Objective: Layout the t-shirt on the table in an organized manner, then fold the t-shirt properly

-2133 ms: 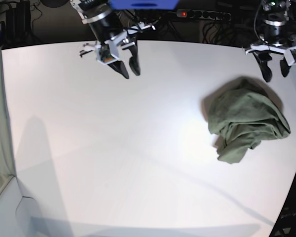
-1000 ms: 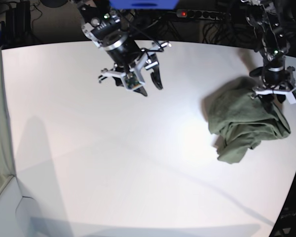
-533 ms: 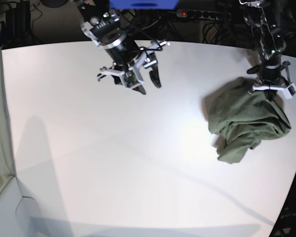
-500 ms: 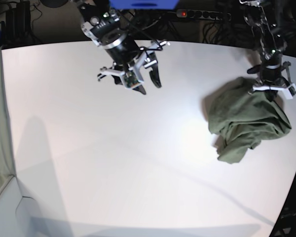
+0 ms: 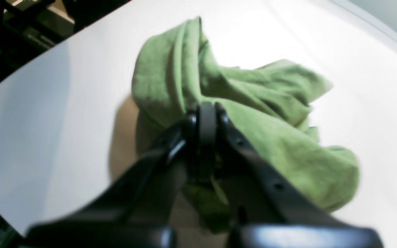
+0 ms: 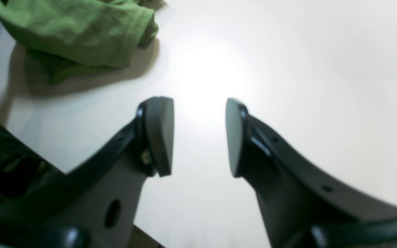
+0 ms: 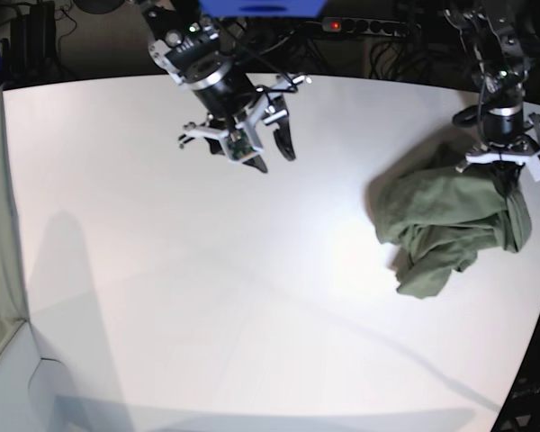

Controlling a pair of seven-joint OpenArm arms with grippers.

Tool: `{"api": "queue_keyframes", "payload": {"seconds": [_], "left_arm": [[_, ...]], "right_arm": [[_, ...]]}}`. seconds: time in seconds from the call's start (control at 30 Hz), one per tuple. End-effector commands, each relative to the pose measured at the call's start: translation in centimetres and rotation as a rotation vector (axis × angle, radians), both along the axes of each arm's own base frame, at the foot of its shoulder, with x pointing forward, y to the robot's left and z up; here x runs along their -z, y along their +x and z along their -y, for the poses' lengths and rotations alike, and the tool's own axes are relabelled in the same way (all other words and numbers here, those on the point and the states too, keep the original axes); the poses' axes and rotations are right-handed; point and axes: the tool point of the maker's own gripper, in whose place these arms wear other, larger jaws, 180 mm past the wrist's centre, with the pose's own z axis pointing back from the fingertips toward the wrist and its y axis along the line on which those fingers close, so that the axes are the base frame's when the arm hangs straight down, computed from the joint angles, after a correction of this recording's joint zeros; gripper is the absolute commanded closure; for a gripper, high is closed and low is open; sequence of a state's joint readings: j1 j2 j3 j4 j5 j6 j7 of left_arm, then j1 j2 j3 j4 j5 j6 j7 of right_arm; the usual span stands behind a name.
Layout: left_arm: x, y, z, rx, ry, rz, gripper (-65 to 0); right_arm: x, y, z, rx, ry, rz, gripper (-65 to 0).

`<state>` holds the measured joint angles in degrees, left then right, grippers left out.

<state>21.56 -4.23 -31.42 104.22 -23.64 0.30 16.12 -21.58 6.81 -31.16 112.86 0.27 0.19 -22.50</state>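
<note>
left fingers (image 5: 207,119) pinch crumpled olive t-shirt (image 5: 271,137) | smooth white table (image 7: 207,270)

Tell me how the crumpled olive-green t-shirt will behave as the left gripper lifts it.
The crumpled olive-green cotton t-shirt looks floppy: it will likely drape and unfurl below the shut left gripper. Probably light, so one pinch should hold. Its trailing folds may drag across the white table.

Plain olive-green t-shirt (image 7: 445,225), white table (image 7: 207,288), black grippers.
</note>
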Motion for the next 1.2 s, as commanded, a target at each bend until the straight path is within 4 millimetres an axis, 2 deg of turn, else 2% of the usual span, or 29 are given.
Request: {"api": "queue_keyframes", "payload": {"seconds": [0.0, 0.13, 0.23, 0.3, 0.37, 0.6, 0.73, 0.87, 1.07, 1.17], "left_arm": [[-2.2, 0.1, -0.1, 0.007, 0.039, 0.06, -0.3], [-2.7, -0.9, 0.0, 0.011, 0.057, 0.053, -0.3], [-2.6, -2.4, -1.9, -0.037, 0.08, 0.03, -0.3], [-2.4, -3.3, -3.0, -0.067, 0.092, 0.015, -0.3], [-2.3, -4.1, -3.7, -0.086, 0.104, 0.0, -0.3], [-1.4, -5.7, -4.2, -0.095, 0.11, -0.051, -0.3], [0.7, -6.8, -4.6, -0.11, 0.089, -0.106, -0.3], [2.5, -7.6, -5.0, -0.126, 0.07, -0.148, -0.3], [3.2, -9.2, -5.6, -0.201, 0.036, -0.152, -0.3], [3.3, -9.2, -5.3, -0.204, 0.027, -0.152, -0.3]], "right_arm": [[-1.5, 0.7, -0.4, 0.0, 0.03, 0.052, -25.6], [-1.6, 0.9, -1.6, -0.038, 0.032, 0.062, -26.1], [-0.9, 1.2, -2.9, -0.063, 0.034, 0.052, -31.1], [0.3, 1.4, -3.6, -0.073, 0.02, 0.02, -35.1], [0.7, 1.9, -4.7, -0.084, 0.023, 0.011, -36.8], [0.1, 3.5, -8.7, -0.148, 0.046, 0.035, -36.9], [-0.4, 3.1, -11.8, -0.217, 0.059, 0.045, -36.9], [0.4, 2.6, -14.5, -0.283, 0.047, 0.036, -36.9], [1.0, 2.5, -17.0, -0.349, 0.018, 0.039, -36.9], [1.9, 2.6, -17.2, -0.359, -0.003, 0.024, -36.9]]}}
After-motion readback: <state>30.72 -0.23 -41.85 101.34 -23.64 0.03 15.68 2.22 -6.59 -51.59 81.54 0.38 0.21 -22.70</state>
